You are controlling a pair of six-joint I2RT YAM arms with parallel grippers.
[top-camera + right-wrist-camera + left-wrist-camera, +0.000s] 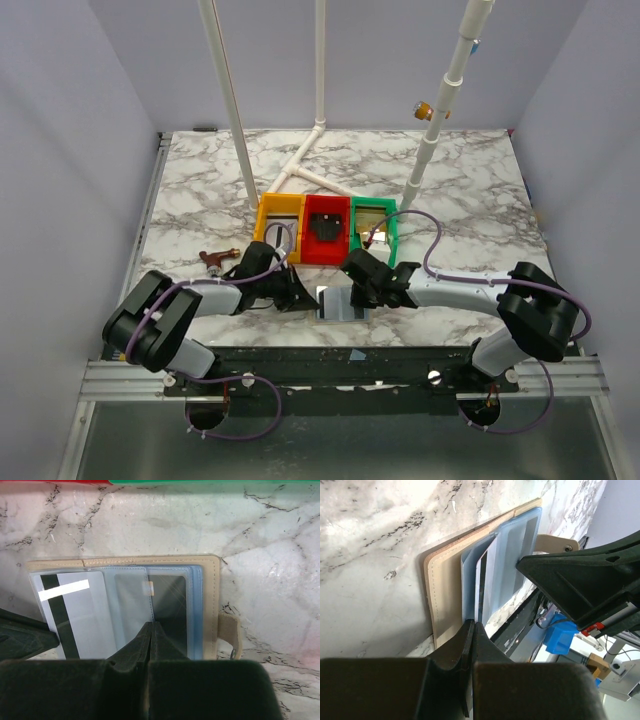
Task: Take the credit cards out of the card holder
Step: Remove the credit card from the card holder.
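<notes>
Card holder (pixel 338 303) lies open and flat on the marble desk (pixel 200 190), at the near edge, just in front of the yellow tray (pixel 280 200), red tray (pixel 325 200) and green tray (pixel 376 203). A card (pixel 75 615) with a black stripe sits in its left clear sleeve. Left pincer (pixel 472 625) is pressed together at the holder's left edge. Right pincer (pixel 151 625) is pressed together, tips over the middle sleeves. Whether either nips a sleeve cannot be told.

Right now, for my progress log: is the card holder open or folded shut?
Open. The right wrist view shows the card holder spread flat on the table, clear sleeves exposed, a black-striped card at the picture's left.
</notes>
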